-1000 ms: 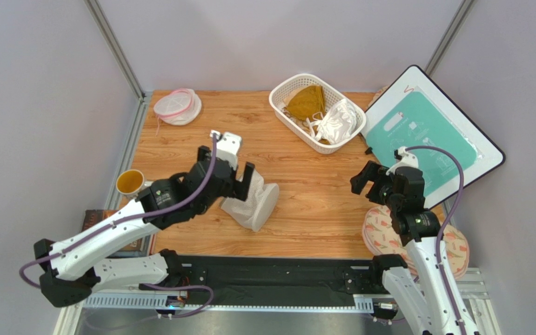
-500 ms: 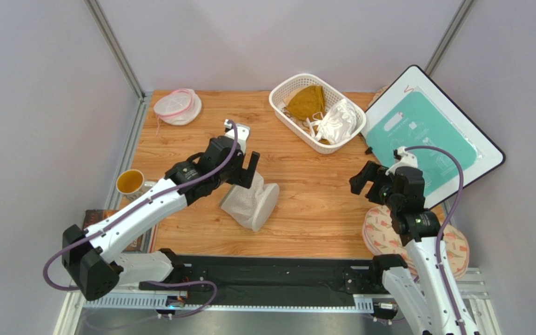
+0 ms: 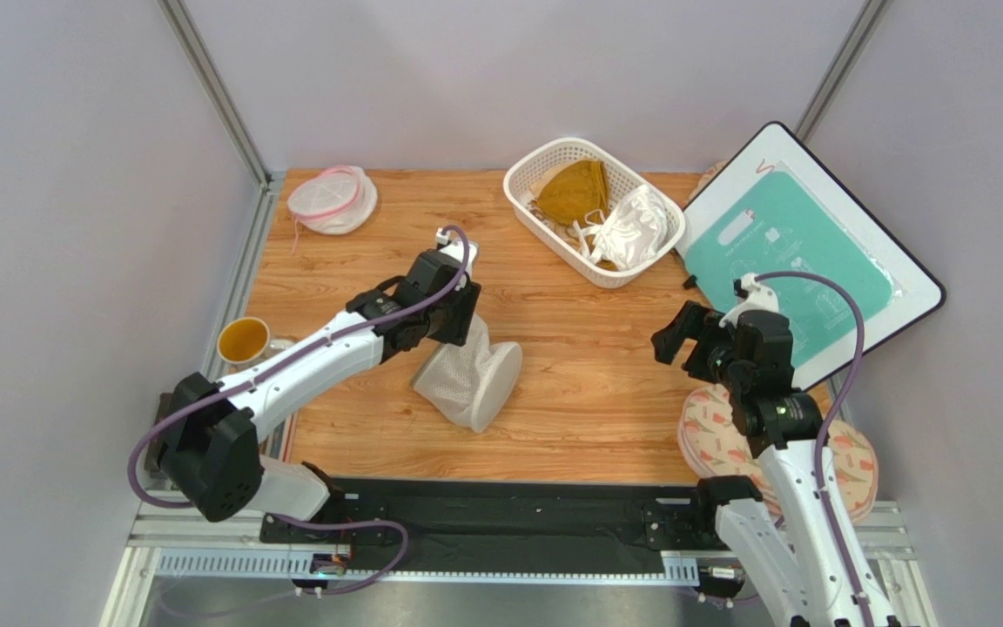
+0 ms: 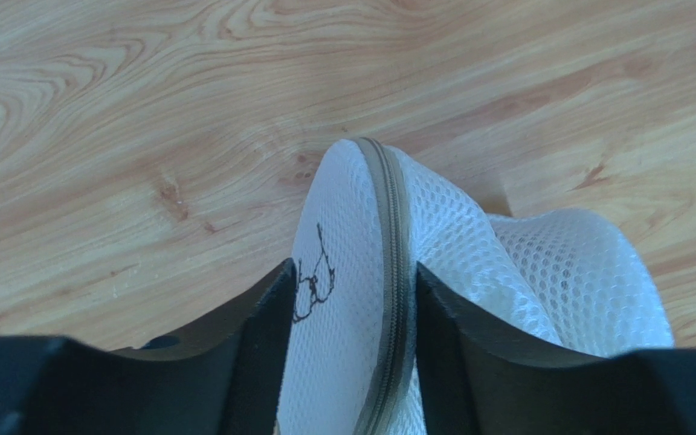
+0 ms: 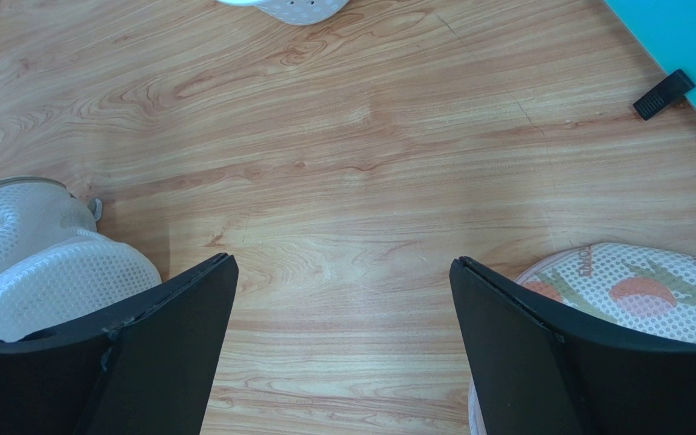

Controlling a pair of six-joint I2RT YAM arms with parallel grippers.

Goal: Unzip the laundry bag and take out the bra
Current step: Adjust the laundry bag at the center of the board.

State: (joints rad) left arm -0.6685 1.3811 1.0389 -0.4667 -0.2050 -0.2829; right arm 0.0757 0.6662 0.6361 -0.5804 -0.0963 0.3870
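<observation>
The left gripper (image 4: 352,270) is seen part-closed over the far rim of the laundry bag (image 3: 470,372), the zip seam taken between its fingers and mesh pressed against both inner faces. The bag lies on its side near the middle of the wooden table (image 3: 598,379), its far end covered from above by the left wrist; the bra cannot be made out through the mesh. To the right, well apart, the right gripper (image 5: 343,261) is held wide open over bare wood, with nothing in it. Just near of it lies a peach-printed mesh bag (image 3: 716,438). Farther out are found a white basket (image 3: 527,196) with a mustard bra (image 3: 572,190) and a white bra (image 3: 634,229), a teal board (image 3: 795,255), a pink-rimmed pouch (image 3: 333,200) at far left, and a cup (image 3: 243,341) at the left edge.
</observation>
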